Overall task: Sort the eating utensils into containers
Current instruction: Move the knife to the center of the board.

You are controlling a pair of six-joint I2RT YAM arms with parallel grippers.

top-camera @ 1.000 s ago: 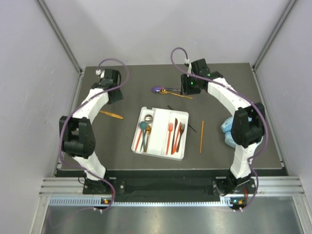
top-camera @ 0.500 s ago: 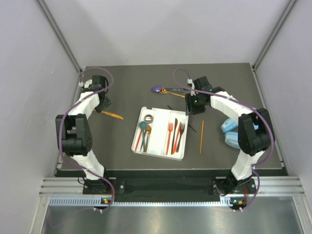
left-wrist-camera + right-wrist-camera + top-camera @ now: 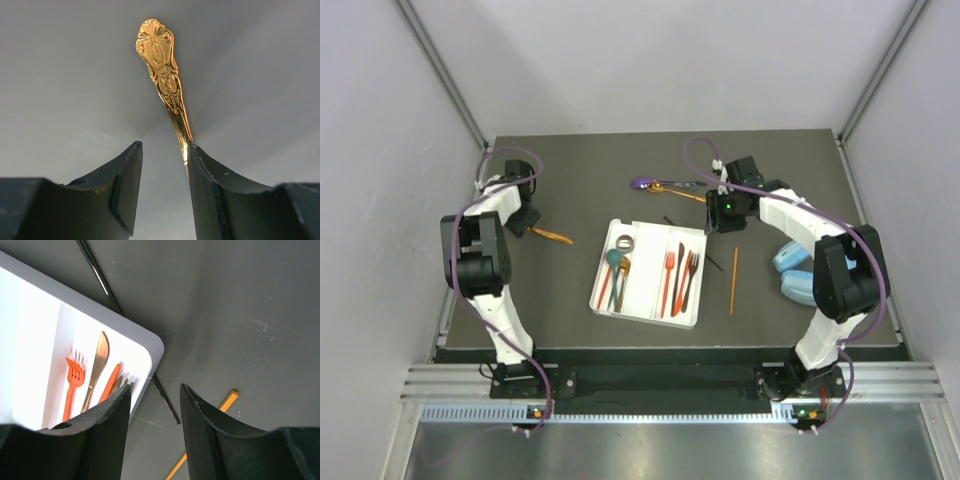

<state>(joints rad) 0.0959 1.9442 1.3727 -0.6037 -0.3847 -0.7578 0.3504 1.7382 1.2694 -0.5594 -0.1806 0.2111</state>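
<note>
The white tray [image 3: 660,228] holds a teal spoon [image 3: 614,258], an orange fork [image 3: 669,265] and darker pieces. A gold utensil [image 3: 555,237] lies on the mat left of the tray. My left gripper [image 3: 531,228] is open at its handle end. In the left wrist view the ornate gold handle [image 3: 165,75] runs between the jaws of the left gripper [image 3: 165,146], against the right finger. My right gripper [image 3: 722,226] is open and empty above the tray's far right corner [image 3: 145,345]. It [image 3: 154,389] hovers over a black stick [image 3: 165,397], with an orange stick [image 3: 227,402] beside it.
A purple spoon [image 3: 642,184] and a gold-orange utensil [image 3: 682,191] lie behind the tray. An orange stick [image 3: 734,280] and a black stick [image 3: 715,262] lie right of it. Light-blue headphones [image 3: 790,270] sit at the right edge by the right arm.
My left gripper swung left and toward me and now straddles the gold utensil's handle. My right gripper moved from the purple spoon toward me to the tray's far right corner.
</note>
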